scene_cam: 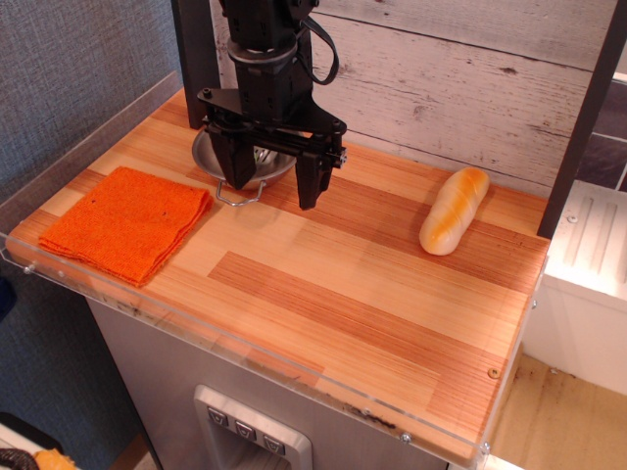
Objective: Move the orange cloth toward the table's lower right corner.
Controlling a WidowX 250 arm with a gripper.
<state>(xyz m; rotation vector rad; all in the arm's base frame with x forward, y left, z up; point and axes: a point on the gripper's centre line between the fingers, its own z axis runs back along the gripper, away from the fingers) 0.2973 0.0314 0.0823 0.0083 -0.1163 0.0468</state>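
Note:
The orange cloth lies folded and flat at the left end of the wooden table, near the left rim. My gripper hangs open and empty above the middle back of the table, to the right of the cloth and apart from it. Its two black fingers point down, just in front of a steel bowl.
A bread roll lies at the back right. The steel bowl with a wire handle sits behind the gripper, partly hidden by it. A clear acrylic rim edges the table. A white plank wall stands behind.

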